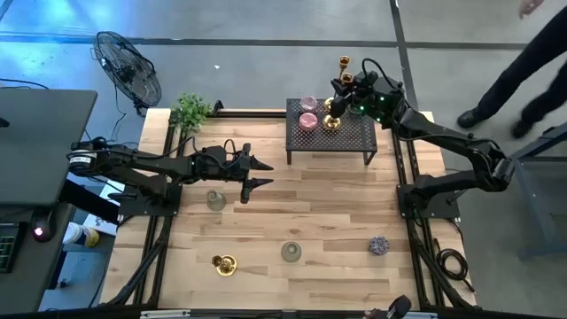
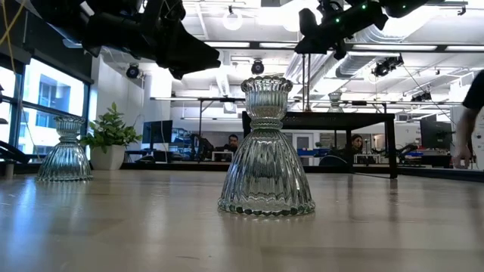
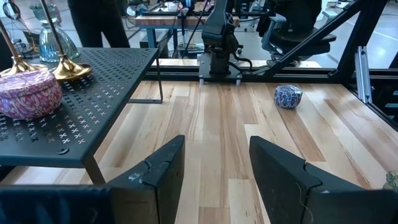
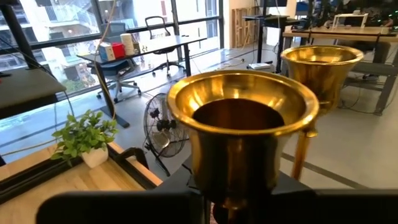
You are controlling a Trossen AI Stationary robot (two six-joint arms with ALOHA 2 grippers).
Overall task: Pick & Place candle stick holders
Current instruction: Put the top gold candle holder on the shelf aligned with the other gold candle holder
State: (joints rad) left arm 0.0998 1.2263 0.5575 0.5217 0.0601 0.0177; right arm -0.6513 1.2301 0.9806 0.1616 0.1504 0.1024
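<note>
Two tall brass candle stick holders stand on the black mesh rack (image 1: 350,142) at the table's far side, their bases (image 3: 69,68) (image 3: 18,63) next to a pink holder (image 3: 28,93). My right gripper (image 1: 339,96) is shut on one stick just below its cup (image 4: 242,118); the other stick's cup (image 4: 322,62) rises behind it. Over the table's left middle, my left gripper (image 1: 259,174) hovers open with nothing between its fingers (image 3: 214,180). Clear glass holders (image 1: 215,200) (image 1: 291,252), a short gold one (image 1: 223,263) and a purple one (image 1: 379,245) stand on the table. My right gripper pinches the brass stick's thin stem (image 4: 231,204) between its two fingers, right under the cup. The fingers come in level from the table's right side, across the stem. The stick stands upright, and both brass bases rest on the rack in the left wrist view.
A potted plant (image 1: 190,111) stands at the far left corner and a fan (image 1: 128,66) stands beyond the table. Two pink cups (image 1: 307,113) stand on the rack's left part. A person (image 1: 523,62) stands past the far right corner. Bare wood lies between the holders.
</note>
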